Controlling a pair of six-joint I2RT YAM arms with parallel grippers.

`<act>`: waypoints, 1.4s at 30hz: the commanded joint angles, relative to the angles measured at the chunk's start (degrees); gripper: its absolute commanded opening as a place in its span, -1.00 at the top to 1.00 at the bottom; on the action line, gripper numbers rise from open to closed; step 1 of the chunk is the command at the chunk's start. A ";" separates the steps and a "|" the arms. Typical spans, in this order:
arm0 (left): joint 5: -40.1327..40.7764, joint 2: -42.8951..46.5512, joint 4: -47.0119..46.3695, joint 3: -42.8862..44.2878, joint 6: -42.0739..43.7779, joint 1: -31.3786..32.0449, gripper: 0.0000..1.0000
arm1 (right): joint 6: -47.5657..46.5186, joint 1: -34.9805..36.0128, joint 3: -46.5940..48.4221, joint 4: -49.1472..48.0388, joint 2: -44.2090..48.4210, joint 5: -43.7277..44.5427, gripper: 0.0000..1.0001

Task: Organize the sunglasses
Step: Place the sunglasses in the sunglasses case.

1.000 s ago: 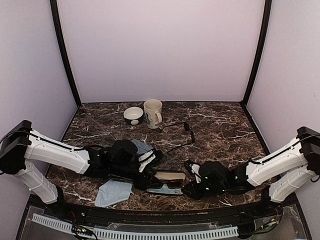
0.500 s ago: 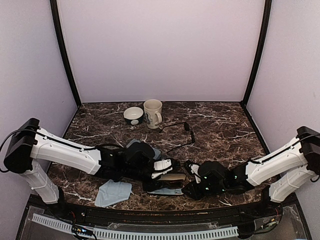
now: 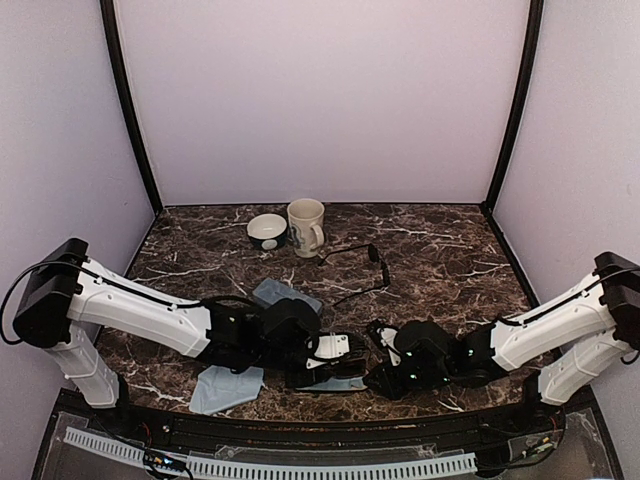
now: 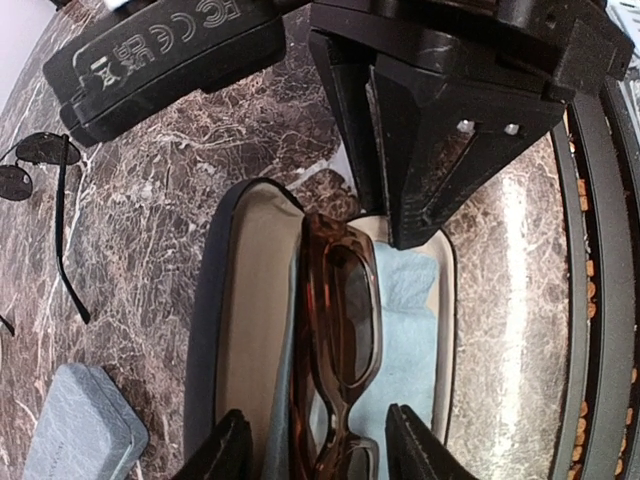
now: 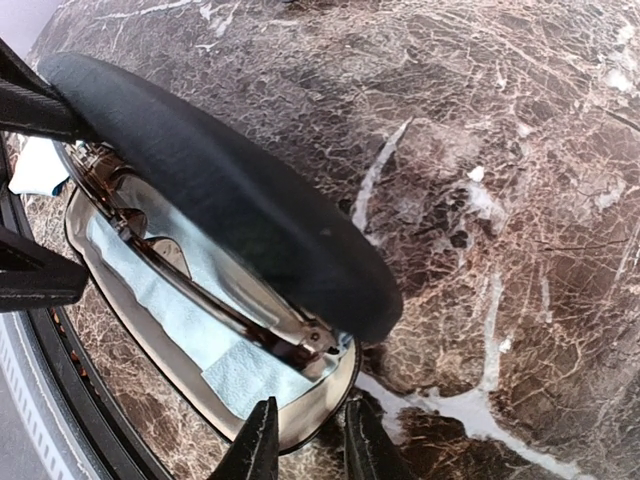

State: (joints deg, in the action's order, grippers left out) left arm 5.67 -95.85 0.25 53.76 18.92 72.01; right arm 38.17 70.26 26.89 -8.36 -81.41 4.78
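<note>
Marble table [image 3: 440,250]: brown sunglasses [image 4: 335,350] in case [image 4: 250,300], between left fingers [image 4: 225,450].

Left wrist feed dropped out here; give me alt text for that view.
Brown thick-framed sunglasses lie in an open black oval case on a light blue cloth, the open left gripper straddling their near end. The right gripper sits at the case's far rim; wire-framed sunglasses and a grey-blue hard case lie elsewhere on the marble table.
</note>
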 commanded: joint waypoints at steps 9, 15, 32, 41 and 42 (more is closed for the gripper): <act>2.83 -0.49 4.04 1.40 2.62 1.65 0.28 | 0.50 0.57 1.54 2.09 0.72 0.07 0.53; 3.10 -1.68 4.15 1.88 3.28 1.96 0.34 | 0.59 0.58 1.43 1.72 0.72 -0.01 0.53; 4.28 -4.43 4.33 3.40 3.63 2.20 0.48 | 0.63 0.58 1.18 1.99 1.16 0.06 0.53; 4.35 -4.52 4.67 3.68 2.85 2.19 0.55 | 0.39 0.58 1.18 2.18 1.07 0.08 0.53; 4.40 -4.53 4.77 3.77 2.84 2.25 0.55 | 0.33 0.54 1.18 2.25 1.05 0.21 0.53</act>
State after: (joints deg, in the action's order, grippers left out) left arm 9.72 -100.25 3.57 56.12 22.22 73.84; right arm 38.46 70.26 27.53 -7.09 -81.30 4.75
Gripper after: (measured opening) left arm 0.227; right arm 0.238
